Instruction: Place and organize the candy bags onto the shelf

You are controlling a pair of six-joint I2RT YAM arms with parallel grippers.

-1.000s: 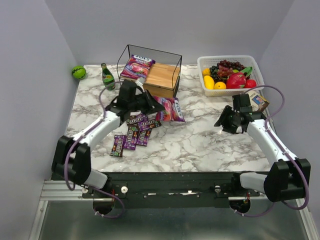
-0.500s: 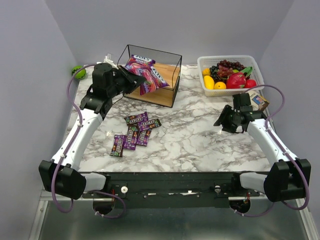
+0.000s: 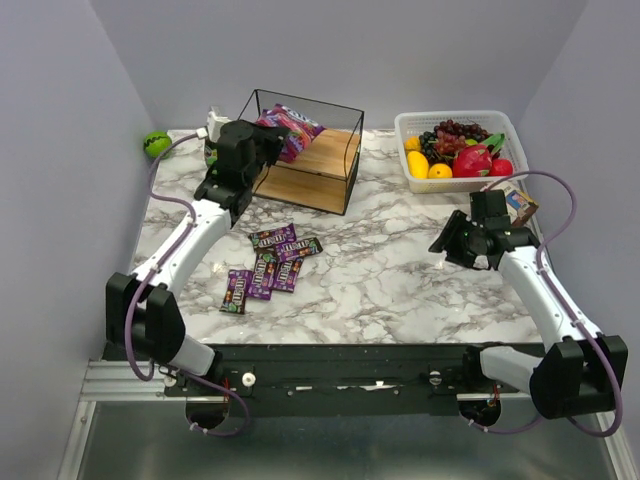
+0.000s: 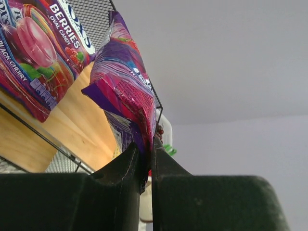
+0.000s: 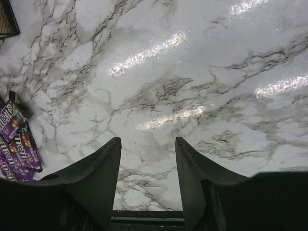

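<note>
One FOX'S bag (image 4: 122, 82), edge-pinched in our left gripper (image 4: 146, 150) (right gripper (image 5: 147, 147) gapes empty), could slide off the shelf (image 3: 322, 160) if released tilted.

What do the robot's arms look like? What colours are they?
Both arms are white tubes joined by chunky black joints. The left arm and the right arm each carry a thin purple cable. Each ends in a black pincer with two thick, smooth, wedge-shaped fingers, seen on the left pincer and the right pincer. No markings show.
</note>
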